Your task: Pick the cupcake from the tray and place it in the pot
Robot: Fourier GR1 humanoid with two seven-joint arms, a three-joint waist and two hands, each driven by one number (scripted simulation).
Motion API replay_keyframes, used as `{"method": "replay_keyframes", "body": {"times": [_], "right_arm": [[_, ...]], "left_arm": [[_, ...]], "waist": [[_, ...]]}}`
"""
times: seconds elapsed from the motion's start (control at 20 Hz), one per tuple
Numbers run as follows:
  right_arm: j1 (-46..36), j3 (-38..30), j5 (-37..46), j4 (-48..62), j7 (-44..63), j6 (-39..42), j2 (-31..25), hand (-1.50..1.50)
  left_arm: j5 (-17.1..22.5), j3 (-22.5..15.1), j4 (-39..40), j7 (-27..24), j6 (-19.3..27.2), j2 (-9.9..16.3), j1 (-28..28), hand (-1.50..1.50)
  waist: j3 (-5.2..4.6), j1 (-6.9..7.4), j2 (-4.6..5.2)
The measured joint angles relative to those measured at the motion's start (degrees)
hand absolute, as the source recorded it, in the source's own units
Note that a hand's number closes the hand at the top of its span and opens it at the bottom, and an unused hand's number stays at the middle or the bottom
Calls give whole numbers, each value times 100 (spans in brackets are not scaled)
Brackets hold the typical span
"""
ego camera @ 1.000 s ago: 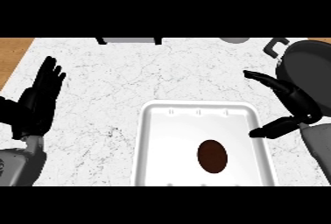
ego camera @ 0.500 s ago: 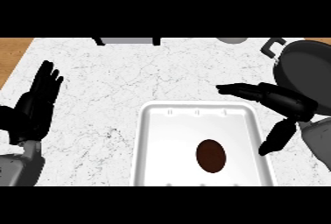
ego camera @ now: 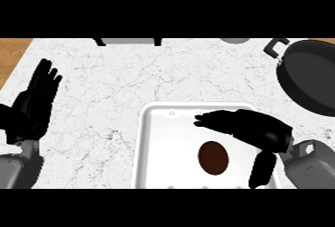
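Cupcake [ego camera: 213, 158] looks like a dark-brown oval on white tray [ego camera: 157, 146].

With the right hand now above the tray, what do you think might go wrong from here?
1. The right hand hovers open over the white tray, beyond the cupcake; closing from there might miss it or nudge it along the tray.
2. The cupcake shows as a low dark oval, so the fingers may knock it rather than enclose it.
3. The pot lies partly out of view at the right edge, so the carry could catch its rim.
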Motion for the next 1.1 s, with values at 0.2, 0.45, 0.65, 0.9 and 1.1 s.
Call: {"method": "replay_keyframes", "body": {"times": [0.2, 0.45, 0.65, 0.9, 1.1], "right_arm": [[338, -36, 333, -238, 208, 156, 279, -150], [566, 57, 946, -189, 292, 180, 508, -150], [641, 64, 1497, 12, 259, 97, 703, -150], [670, -98, 1926, 308, 4, 128, 992, -150], [831, -83, 2292, 370, -93, 87, 1251, -150]], "left_arm": [[-114, 83, -189, 116, -105, -75, 92, 0], [-296, 76, -298, 236, -101, -235, 62, 0], [-399, 149, -233, 282, -166, -337, -16, 0], [-550, 237, -196, 324, -236, -514, -52, 0], [-606, 378, -214, 332, -386, -548, -33, 0]], "waist": [[3, 21, 8], [5, 32, 14], [6, 33, 18], [6, 35, 20], [6, 35, 19]]}}
